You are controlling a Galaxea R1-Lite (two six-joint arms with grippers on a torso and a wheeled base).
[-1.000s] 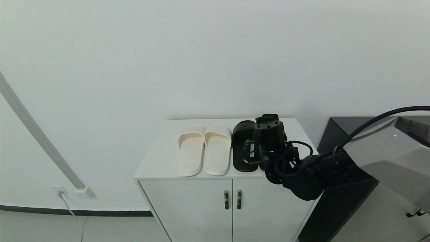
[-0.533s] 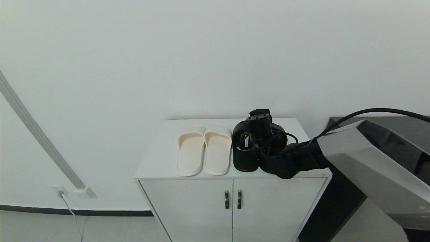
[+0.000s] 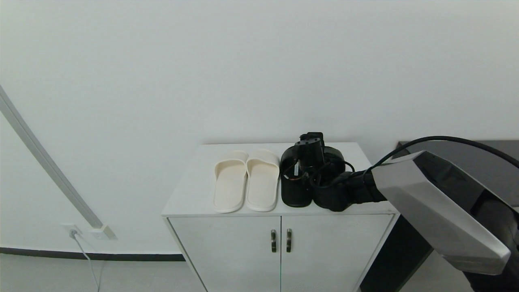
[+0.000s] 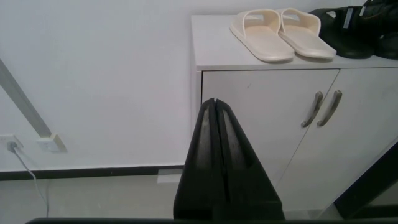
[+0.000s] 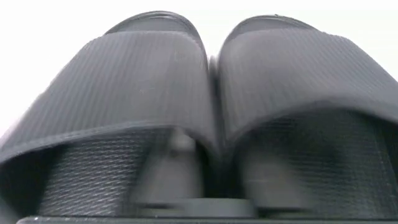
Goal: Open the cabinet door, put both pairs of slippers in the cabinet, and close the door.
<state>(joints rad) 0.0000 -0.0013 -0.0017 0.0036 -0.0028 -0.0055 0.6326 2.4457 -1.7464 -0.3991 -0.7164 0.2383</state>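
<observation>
The cabinet [image 3: 190, 198] is seen against a white wall, and both of its doors are closed. The two handles [image 3: 273, 240] are placed side by side at the middle, near the upper edge of the doors. Two pairs of slippers are laid on the cabinet top, with the toes toward the wall. The white slippers [image 3: 246, 180] are placed near the middle of the top and are touching each other along their sides. The black slippers [image 3: 292, 192] are placed just beside them, on the robot's right.

The right hand [image 3: 306, 160] is held low over the black slippers, and the right arm is stretched across the right end of the cabinet top. In the right wrist view the two ribbed straps are seen from very near, side by side and touching. This hand is partly open, but whether it is being closed cannot be told, and its front part is blurred there.

The left hand [image 4: 215, 109] is held in front of the cabinet, toward its left side, well apart from the doors. Its two fingers [image 4: 227, 143] are pressed together, and nothing is held between them.

On the wall to the left of the cabinet a socket [image 3: 72, 232] with a cable is found near the floor, and a grey strip [image 3: 40, 156] is run slantwise above it.
</observation>
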